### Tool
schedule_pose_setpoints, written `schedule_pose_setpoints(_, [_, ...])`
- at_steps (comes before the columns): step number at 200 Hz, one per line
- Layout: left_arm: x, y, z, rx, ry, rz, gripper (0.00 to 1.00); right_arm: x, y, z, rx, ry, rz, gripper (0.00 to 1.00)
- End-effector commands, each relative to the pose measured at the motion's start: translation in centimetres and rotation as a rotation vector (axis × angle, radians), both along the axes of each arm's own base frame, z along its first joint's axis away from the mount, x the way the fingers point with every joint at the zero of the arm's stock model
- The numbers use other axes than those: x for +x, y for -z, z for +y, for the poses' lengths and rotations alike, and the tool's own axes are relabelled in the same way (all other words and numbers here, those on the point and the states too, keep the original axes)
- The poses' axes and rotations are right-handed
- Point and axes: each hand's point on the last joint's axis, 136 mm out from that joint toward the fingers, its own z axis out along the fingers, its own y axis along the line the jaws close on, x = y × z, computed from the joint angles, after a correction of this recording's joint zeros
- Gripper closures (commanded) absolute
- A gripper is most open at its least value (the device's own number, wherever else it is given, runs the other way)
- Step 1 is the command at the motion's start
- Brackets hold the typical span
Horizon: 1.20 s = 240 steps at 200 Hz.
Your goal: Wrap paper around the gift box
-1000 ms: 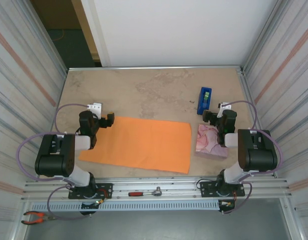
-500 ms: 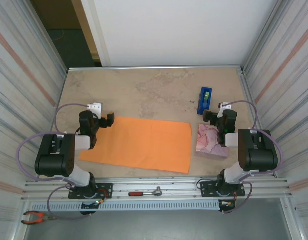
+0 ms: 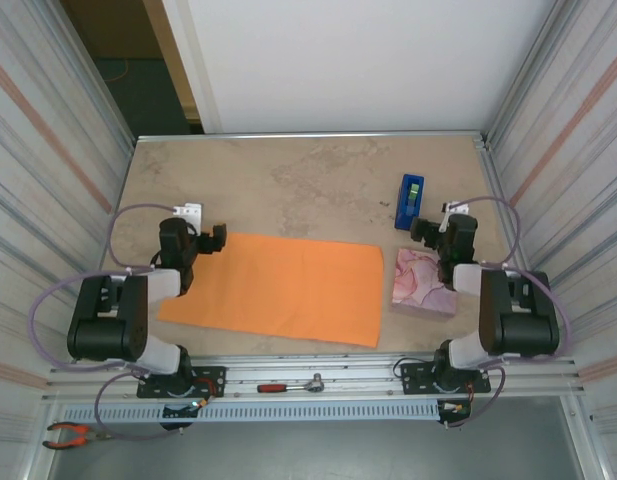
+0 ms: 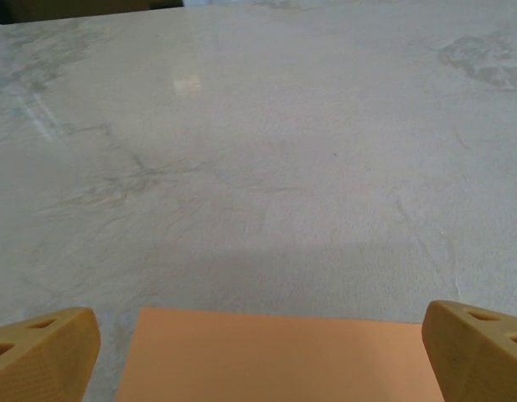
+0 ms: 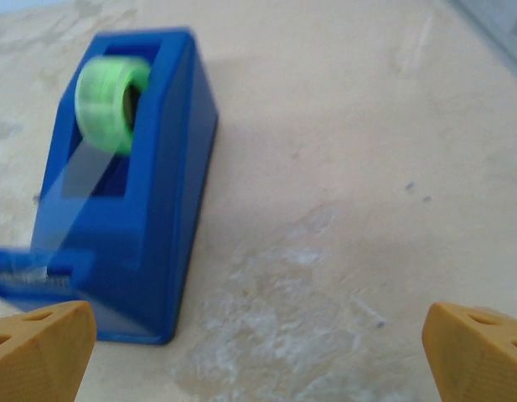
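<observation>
Both arms are poised, and nothing is wrapped yet. The paper point(image 3: 273, 288) lies flat on the tabletop point(image 3: 308, 170), and everything else sits around it. The left claw point(image 3: 203, 228) hovers over the paper's far-left corner, jaws spread wide and gripping nothing. The gift box point(image 3: 423, 282) sits just off the paper's right edge, not yet on the sheet. The right claw point(image 3: 436, 220) hangs farther right of the paper, beyond the box's far side, also released and empty. It faces the blue tape dispenser point(image 5: 124, 193).

That sheet looks thin, light and floppy, and probably slides on this smooth top. A corner or edge pinch seems the way in. The box looks stiff and light, so gripping across two opposite sides should carry it onto the paper.
</observation>
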Motion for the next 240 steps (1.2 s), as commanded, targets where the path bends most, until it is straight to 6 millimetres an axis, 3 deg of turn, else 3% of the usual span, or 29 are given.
schedule_pose_setpoints(1, [0.3, -4.8, 0.2, 0.066, -0.098, -0.040, 0.01, -0.3, -5.1, -1.8, 0.060, 0.136, -0.002, 0.02])
schedule_pose_setpoints(20, [-0.1, -6.8, -2.1, 0.016, -0.081, -0.023, 0.01, -2.3, -6.5, -3.6, 0.227, 0.341, 0.053, 0.02])
schedule_pose_setpoints(43, [-1.3, -8.4, -6.9, -0.086, 0.008, 0.043, 0.01, -4.6, -5.0, -1.9, 0.370, 0.328, 0.225, 0.02])
schedule_pose_setpoints(63, [-3.3, -8.9, -13.3, -0.205, 0.196, 0.129, 0.05, -7.4, -3.0, -0.4, 0.431, 0.293, 0.349, 0.02])
schedule_pose_setpoints(91, [-6.8, -8.4, -22.2, -0.303, 0.432, 0.300, 0.13, -11.7, -1.2, 0.0, 0.544, 0.293, 0.415, 0.02])
schedule_pose_setpoints(119, [-10.0, -7.7, -30.2, -0.385, 0.606, 0.450, 0.15, -15.0, -1.1, -0.6, 0.587, 0.343, 0.396, 0.02])
schedule_pose_setpoints(149, [-12.7, -6.8, -37.4, -0.483, 0.732, 0.595, 0.18, -16.8, -0.7, 0.0, 0.621, 0.336, 0.415, 0.02])
schedule_pose_setpoints(178, [-14.2, -5.9, -41.7, -0.568, 0.781, 0.687, 0.19, -16.9, -0.1, 0.7, 0.667, 0.327, 0.433, 0.01])
schedule_pose_setpoints(240, [-17.2, -2.5, -47.7, -0.616, 0.797, 0.813, 0.22, -17.3, 2.3, 1.1, 0.695, 0.338, 0.461, 0.02])
